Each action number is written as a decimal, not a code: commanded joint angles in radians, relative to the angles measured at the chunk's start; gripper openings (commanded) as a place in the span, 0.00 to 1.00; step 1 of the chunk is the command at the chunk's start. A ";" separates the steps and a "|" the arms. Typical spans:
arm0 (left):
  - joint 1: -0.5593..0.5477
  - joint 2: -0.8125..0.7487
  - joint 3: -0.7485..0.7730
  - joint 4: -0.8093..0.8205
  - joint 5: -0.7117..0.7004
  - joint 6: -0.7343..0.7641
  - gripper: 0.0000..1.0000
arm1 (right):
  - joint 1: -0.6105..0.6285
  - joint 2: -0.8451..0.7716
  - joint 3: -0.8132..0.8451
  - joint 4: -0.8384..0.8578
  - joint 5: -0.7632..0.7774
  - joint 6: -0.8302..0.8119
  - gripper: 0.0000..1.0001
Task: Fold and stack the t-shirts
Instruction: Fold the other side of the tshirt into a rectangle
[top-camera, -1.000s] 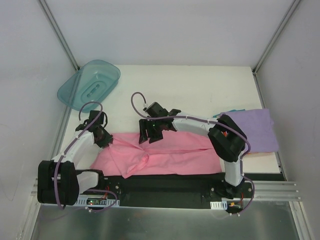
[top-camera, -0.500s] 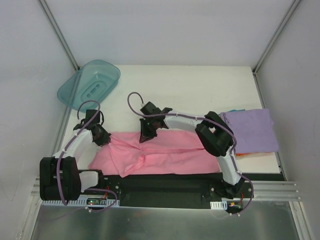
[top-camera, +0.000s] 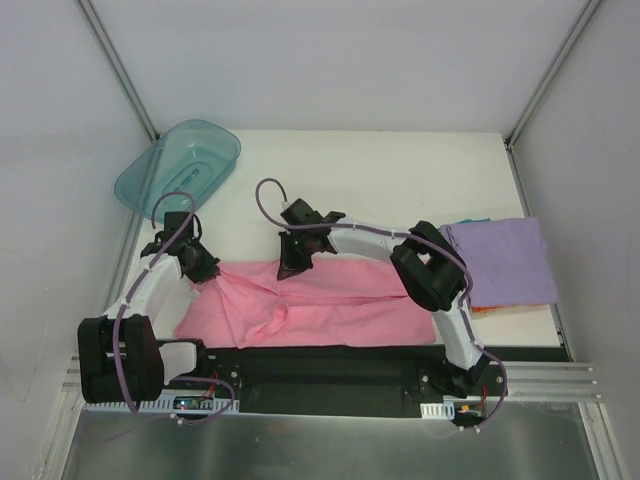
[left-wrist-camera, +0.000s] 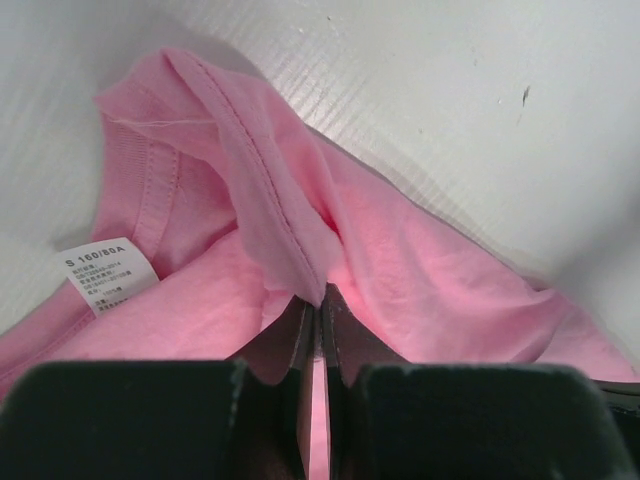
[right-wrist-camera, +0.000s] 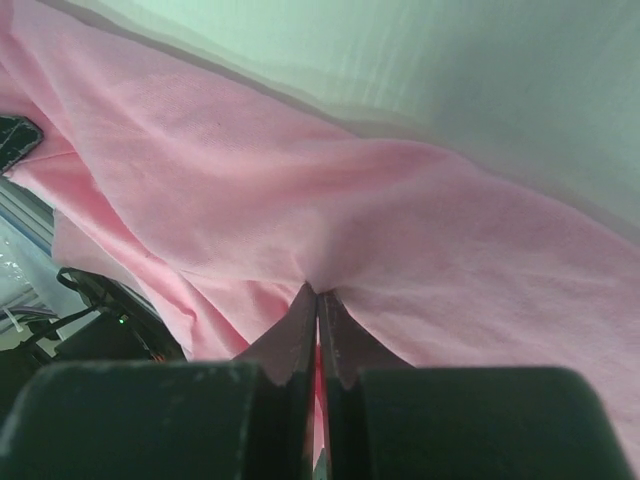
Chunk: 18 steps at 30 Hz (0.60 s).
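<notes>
Pink t-shirt (left-wrist-camera: 430, 290) of soft matt cloth; table (left-wrist-camera: 480, 120) matt.

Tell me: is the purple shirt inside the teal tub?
No, the purple shirt lies folded at the right, while the tub sits at the far left.

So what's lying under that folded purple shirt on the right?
Only slivers show beneath the purple shirt: an orange edge along its near side and a teal corner at the far side. The rest is covered, so how many pieces lie there is unclear.

Lab robot cell: white panel walls (top-camera: 330, 60), aluminium frame posts (top-camera: 117, 68).
</notes>
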 joint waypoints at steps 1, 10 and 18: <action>0.034 0.018 0.049 -0.006 0.026 0.037 0.00 | -0.030 -0.031 0.015 0.031 0.005 -0.010 0.01; 0.092 0.163 0.089 -0.013 0.068 0.077 0.10 | -0.031 -0.022 0.027 0.031 0.002 -0.040 0.01; 0.092 0.107 0.101 -0.024 0.123 0.044 0.69 | -0.031 -0.039 0.081 -0.065 -0.085 -0.121 0.51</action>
